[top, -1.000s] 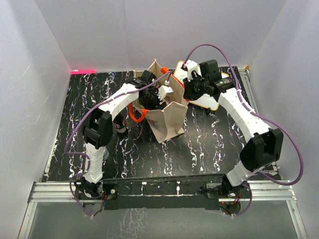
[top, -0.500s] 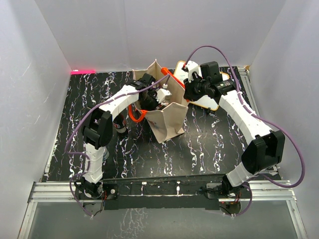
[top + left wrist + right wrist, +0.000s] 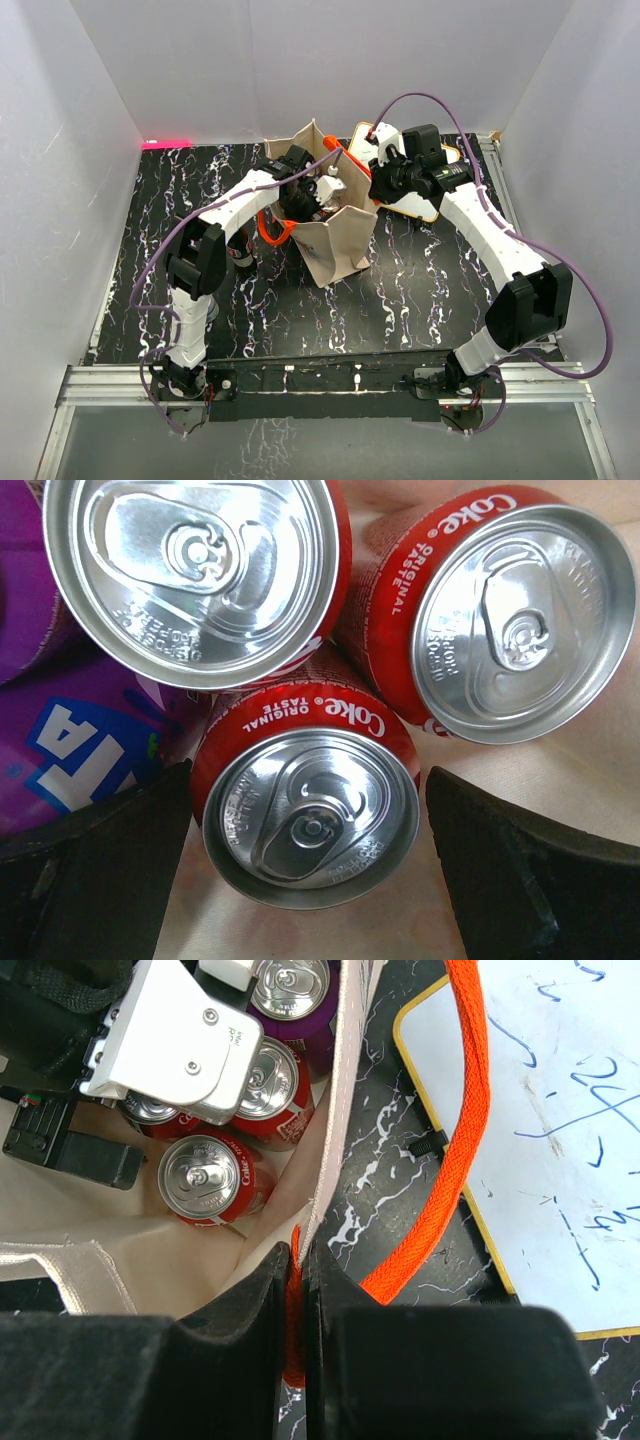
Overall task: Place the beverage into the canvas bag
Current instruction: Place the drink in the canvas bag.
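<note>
Careful: your left gripper [image 3: 310,880] is hanging wide open inside the canvas bag [image 3: 335,245], flanking the Coke can [image 3: 310,815] standing on its floor. Rising crooked, you are risking knocking it into neighbouring cans [image 3: 195,570]; your right gripper [image 3: 297,1290] is pinching the rim [image 3: 335,1130].

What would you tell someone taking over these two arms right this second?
Left end effector: open, down inside the canvas bag, fingers either side of an upright Coke can.
Right end effector: shut on the bag's rim, apparently holding it open.
Done: that can, two more red cans and a purple can are in the bag.
Left: probably raise the left end effector out, then free the rim. A dark object outside the bag, to its left, has a red and white label.
</note>
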Motion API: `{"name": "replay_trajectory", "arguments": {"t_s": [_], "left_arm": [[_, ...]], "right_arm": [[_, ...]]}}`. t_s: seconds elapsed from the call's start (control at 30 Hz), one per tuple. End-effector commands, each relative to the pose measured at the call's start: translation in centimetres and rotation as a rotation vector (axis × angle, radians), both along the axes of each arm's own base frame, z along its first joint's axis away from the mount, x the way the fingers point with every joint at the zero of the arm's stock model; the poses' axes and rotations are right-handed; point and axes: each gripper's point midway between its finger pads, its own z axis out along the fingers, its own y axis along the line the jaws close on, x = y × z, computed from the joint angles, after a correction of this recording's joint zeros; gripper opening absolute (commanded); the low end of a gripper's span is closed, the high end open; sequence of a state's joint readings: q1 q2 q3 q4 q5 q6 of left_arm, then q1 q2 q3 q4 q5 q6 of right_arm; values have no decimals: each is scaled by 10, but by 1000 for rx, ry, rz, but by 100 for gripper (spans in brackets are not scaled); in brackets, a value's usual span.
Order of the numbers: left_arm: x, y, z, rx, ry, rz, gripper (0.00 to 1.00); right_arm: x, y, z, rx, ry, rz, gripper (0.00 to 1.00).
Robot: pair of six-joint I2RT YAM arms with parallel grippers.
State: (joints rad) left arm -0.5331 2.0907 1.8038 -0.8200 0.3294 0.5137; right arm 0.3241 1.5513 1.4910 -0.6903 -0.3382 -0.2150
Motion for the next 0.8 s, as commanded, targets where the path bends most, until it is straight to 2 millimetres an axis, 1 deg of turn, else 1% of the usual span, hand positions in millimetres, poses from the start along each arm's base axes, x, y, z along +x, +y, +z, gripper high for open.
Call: {"name": "replay_trajectory", "arguments": {"t_s": [0.0, 0.17, 0.33, 0.57, 0.67, 0.77], "left_arm": [[11, 12, 37, 6, -86, 44, 97], [10, 14, 44, 0, -98, 48, 97], [9, 13, 57, -15, -122, 46, 97], [4, 16, 73, -27, -147, 41, 97], [2, 15, 82, -51, -159, 32, 97], [-2, 12, 86, -70, -145, 26, 97]], "right_arm": [[2, -6, 20, 12, -67, -17, 8], [2, -7, 20, 11, -67, -22, 8], [1, -5, 20, 15, -65, -18, 8], [1, -6, 20, 14, -65, -17, 8], [1, -6, 21, 12, -68, -15, 8], [0, -4, 21, 18, -64, -12, 8]]}}
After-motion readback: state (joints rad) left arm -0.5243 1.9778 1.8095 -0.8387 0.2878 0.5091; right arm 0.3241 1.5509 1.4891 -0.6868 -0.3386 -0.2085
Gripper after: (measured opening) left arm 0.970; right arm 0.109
